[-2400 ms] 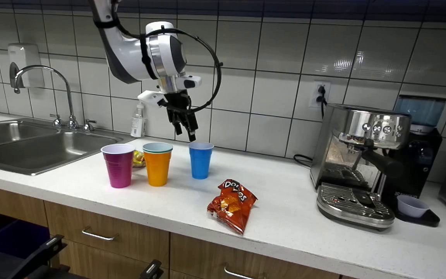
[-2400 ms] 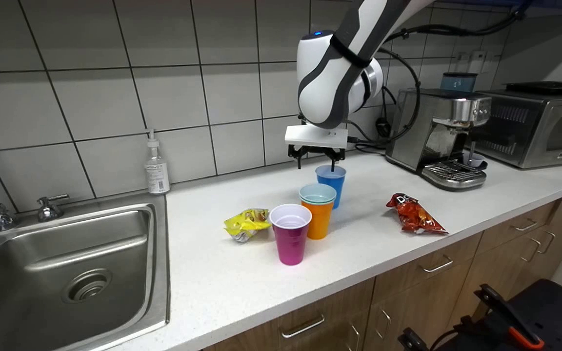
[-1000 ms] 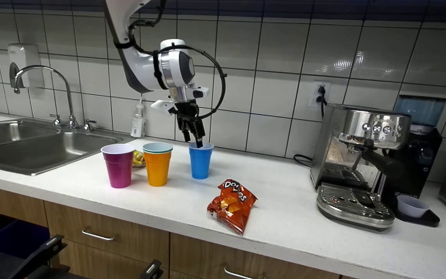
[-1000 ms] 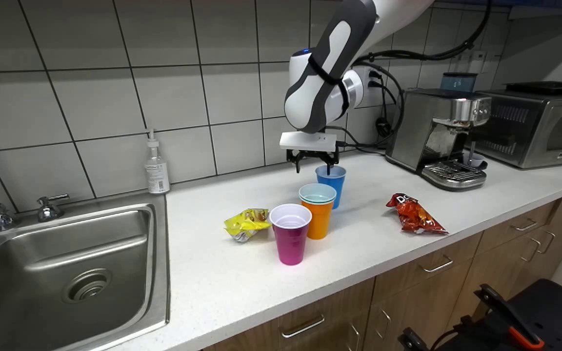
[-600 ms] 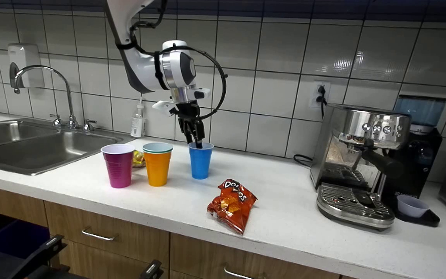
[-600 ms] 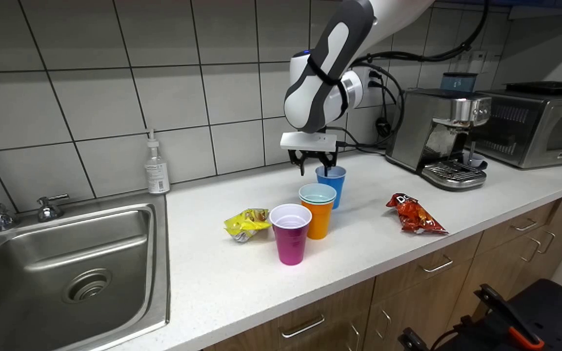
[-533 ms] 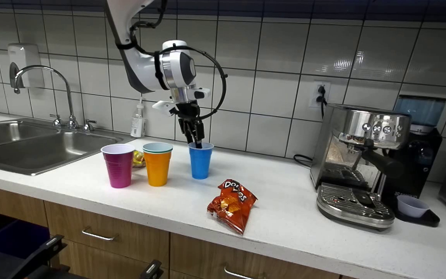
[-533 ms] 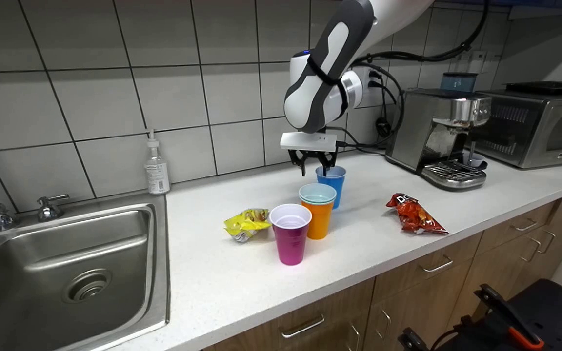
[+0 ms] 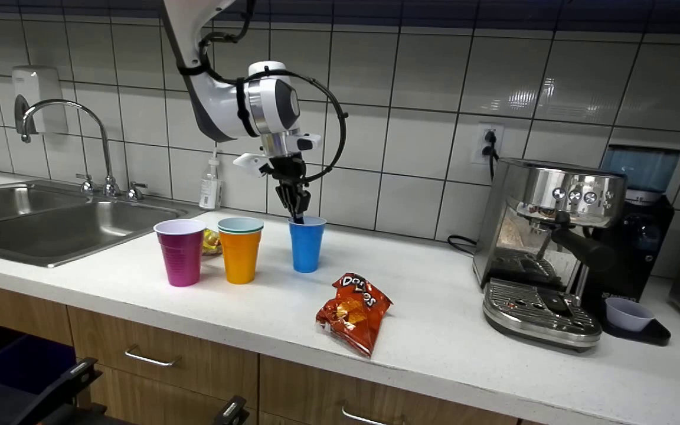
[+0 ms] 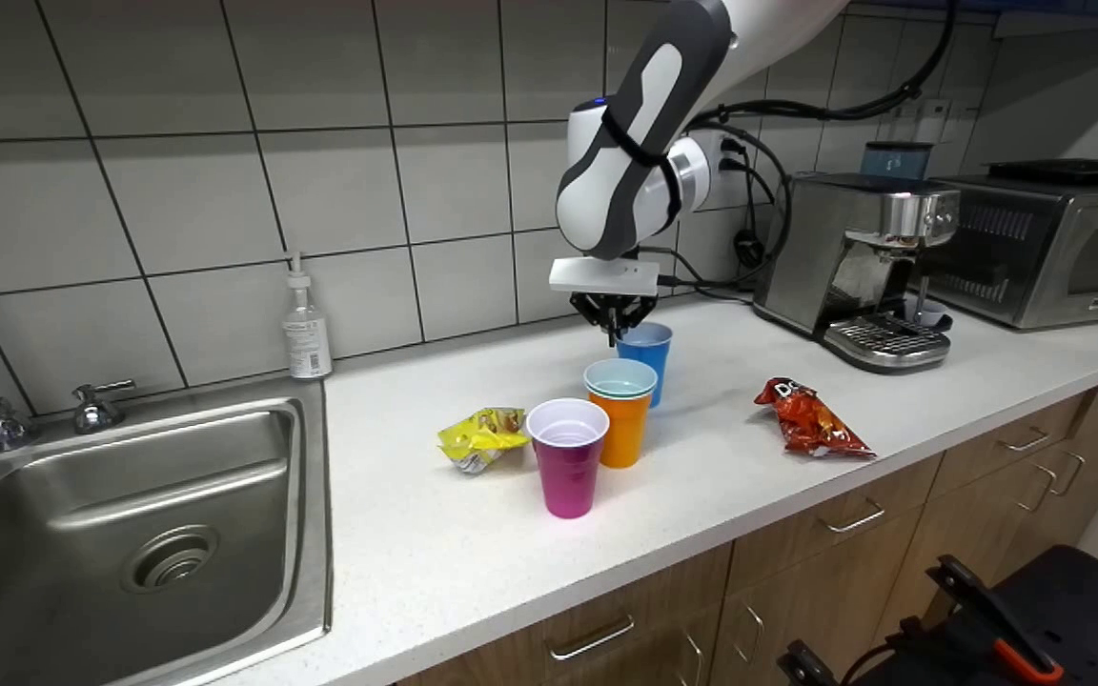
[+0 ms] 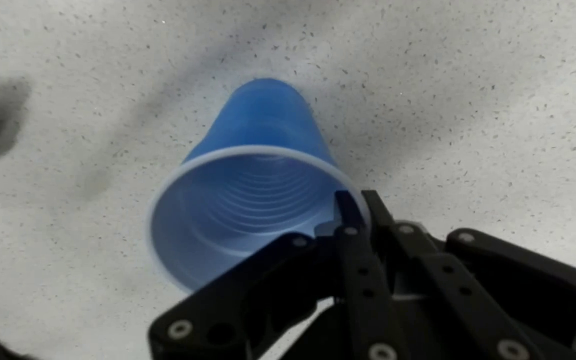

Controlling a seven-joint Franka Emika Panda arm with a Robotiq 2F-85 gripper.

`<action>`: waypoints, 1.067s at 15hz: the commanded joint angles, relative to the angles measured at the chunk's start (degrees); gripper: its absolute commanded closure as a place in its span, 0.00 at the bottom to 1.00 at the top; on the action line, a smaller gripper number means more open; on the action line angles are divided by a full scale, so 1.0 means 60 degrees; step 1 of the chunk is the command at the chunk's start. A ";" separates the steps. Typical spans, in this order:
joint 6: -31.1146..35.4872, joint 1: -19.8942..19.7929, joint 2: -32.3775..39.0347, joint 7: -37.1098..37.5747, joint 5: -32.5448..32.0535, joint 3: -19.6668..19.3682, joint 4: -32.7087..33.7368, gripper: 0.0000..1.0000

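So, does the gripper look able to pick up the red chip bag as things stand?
Probably not yet: the gripper seems closed on the rim of the blue cup, one finger inside, one outside. Otherwise, the red chip bag lies uncovered on the counter.

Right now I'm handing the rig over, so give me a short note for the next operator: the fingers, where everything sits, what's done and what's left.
Fingers: closed on the rim of the blue cup, one inside, one outside.
Blue cup: upright on the counter.
Nearby: orange cup and purple cup, both upright and clear of the fingers; red Doritos bag and yellow bag lying on the counter.
Done: the rim looks gripped.
Left: the cup is not yet lifted off the counter.
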 commanded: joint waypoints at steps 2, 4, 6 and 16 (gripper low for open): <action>-0.0302 0.0069 -0.0045 -0.0336 0.0257 -0.0166 0.0122 0.99; -0.0332 0.0016 -0.0172 -0.0467 0.0312 -0.0114 0.0013 0.99; -0.0259 0.0015 -0.0353 -0.0563 0.0292 -0.0101 -0.0166 0.99; 0.0027 0.0034 -0.1256 -0.1028 0.0139 -0.0143 -0.1141 0.99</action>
